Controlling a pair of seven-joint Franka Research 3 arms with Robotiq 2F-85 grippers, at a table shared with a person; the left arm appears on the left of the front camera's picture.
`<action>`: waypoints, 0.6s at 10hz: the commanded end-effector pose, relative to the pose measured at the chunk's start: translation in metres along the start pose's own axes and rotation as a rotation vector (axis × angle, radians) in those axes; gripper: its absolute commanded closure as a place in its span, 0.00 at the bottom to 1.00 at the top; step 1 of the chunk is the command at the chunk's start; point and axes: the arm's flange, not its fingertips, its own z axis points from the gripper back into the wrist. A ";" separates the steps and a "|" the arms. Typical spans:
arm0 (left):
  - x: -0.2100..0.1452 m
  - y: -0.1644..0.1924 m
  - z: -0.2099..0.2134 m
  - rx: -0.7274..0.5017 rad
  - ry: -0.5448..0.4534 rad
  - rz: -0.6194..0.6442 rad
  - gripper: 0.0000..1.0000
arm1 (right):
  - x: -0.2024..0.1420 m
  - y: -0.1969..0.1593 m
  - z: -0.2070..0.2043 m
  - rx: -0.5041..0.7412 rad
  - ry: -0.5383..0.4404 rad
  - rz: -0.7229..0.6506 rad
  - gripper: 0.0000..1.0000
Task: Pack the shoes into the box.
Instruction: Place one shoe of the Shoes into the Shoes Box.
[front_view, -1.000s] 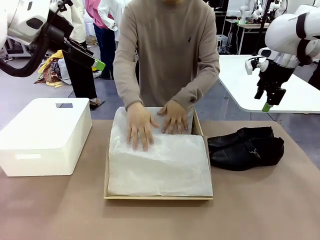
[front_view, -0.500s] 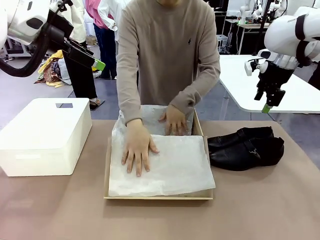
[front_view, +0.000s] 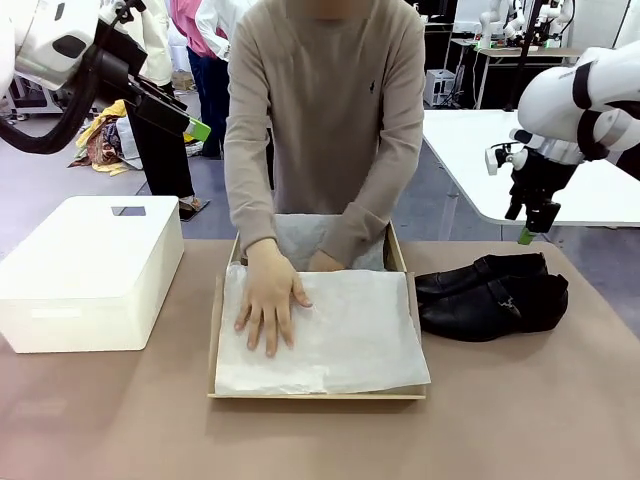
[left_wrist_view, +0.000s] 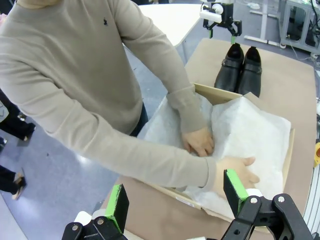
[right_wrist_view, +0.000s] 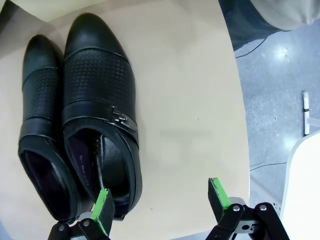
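Note:
Two black shoes (front_view: 490, 295) lie side by side on the brown table, right of the box (front_view: 315, 396). The tan box is open and lined with white tissue paper (front_view: 350, 330). A person at the far side presses one hand (front_view: 268, 305) flat on the paper and tucks the other into the far end. My right gripper (front_view: 530, 228) hangs open above the shoes' far ends; in the right wrist view the gripper (right_wrist_view: 160, 199) sits over the heel end of the shoes (right_wrist_view: 85, 115). My left gripper (front_view: 190, 125) is open, high at the left; in its wrist view the gripper (left_wrist_view: 176, 197) looks down on the box (left_wrist_view: 287, 160) and the shoes (left_wrist_view: 242, 67).
A white plastic bin (front_view: 90, 270) with a handle slot stands on the table's left side. A white table (front_view: 560, 170) stands behind on the right. The person's arms (left_wrist_view: 125, 145) reach over the box's far end.
The person's hand slid toward me, smoothing the tissue flat, and the other hand went down into the far end. My right gripper came down a little toward the shoes.

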 end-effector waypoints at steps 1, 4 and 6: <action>-0.002 0.004 -0.001 -0.017 -0.018 -0.017 0.00 | 0.000 -0.008 -0.010 -0.009 -0.023 0.000 0.00; -0.002 0.004 -0.001 -0.017 -0.018 -0.017 0.00 | -0.001 -0.011 -0.027 -0.003 -0.021 0.008 0.00; -0.002 0.004 -0.001 -0.017 -0.018 -0.017 0.00 | -0.003 -0.011 -0.035 0.008 -0.017 0.000 0.00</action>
